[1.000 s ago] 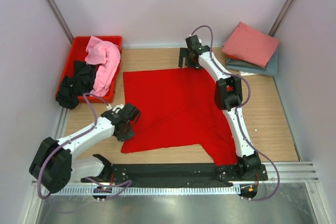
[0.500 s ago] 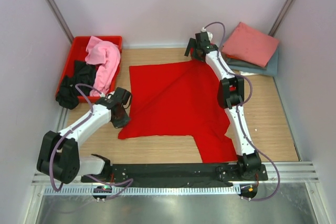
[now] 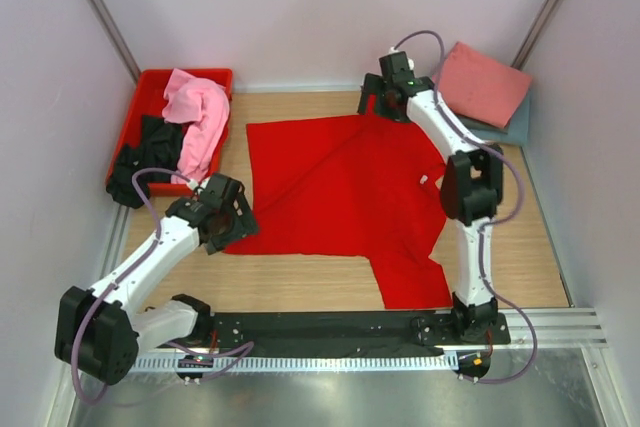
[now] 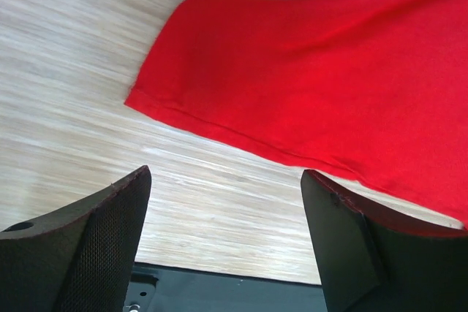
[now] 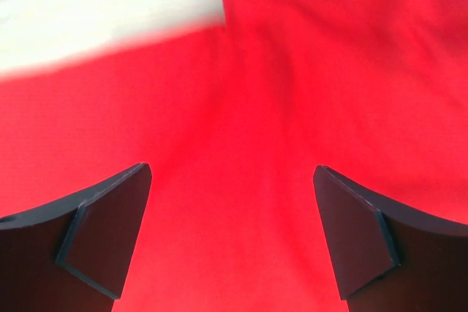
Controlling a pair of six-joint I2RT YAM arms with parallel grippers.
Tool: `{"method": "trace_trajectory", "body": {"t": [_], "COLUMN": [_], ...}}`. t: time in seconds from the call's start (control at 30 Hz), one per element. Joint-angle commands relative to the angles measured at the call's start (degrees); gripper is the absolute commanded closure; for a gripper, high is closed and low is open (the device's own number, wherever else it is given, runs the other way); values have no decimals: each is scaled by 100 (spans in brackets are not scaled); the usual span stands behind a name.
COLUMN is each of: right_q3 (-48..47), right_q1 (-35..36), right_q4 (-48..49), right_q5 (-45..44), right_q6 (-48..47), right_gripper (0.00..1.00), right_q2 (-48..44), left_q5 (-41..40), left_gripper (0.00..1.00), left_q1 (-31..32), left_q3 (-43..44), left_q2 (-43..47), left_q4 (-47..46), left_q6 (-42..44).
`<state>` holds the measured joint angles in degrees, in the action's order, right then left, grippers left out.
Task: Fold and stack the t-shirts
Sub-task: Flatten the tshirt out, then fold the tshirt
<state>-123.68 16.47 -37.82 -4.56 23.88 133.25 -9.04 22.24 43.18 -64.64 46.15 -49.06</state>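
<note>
L arm low, L tool (image 4: 227, 180) spread at corner of bright red cloth t-shirt (image 3: 340, 187); R arm stretched far, R tool (image 5: 230, 173) spread over it.

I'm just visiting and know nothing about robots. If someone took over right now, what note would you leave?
Left end effector: open, empty, by the near-left corner of the red shirt.
Right end effector: open, empty, over its far edge.
Red shirt: spread on the table, not folded.
Done: salmon shirt folded on the grey-blue shirt, far right.
Left: fold and stack red, then the light pink shirt and black shirt from the crate.
</note>
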Motion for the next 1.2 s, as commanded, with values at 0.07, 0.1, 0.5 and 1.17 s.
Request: {"method": "trace_trajectory", "body": {"t": [0.07,0.1,0.5,1.17], "right_q3": [3019,3669,8369,9749], "right_q1": [365,444,5246,5130], "right_q4": [-752,-727,-2207,-1052], "right_q5": [-1371,-1625,-2198,-2348], "right_q6": [474,686,5261,5761], "right_gripper": [0,0,2,31], "right_q2": [-3213,-4166,-7304,-7287], "left_q5": [51,60,-89,-362], "left_gripper": [17,17,21,22], "left_q1": [376,456,1397,1424], "left_q3": [-81,-99,-248,-530], "left_q2": [320,321,215,532], "left_q4": [-97,-141,-352,-220], "left_q6": [-95,-121,-367,-561]}}
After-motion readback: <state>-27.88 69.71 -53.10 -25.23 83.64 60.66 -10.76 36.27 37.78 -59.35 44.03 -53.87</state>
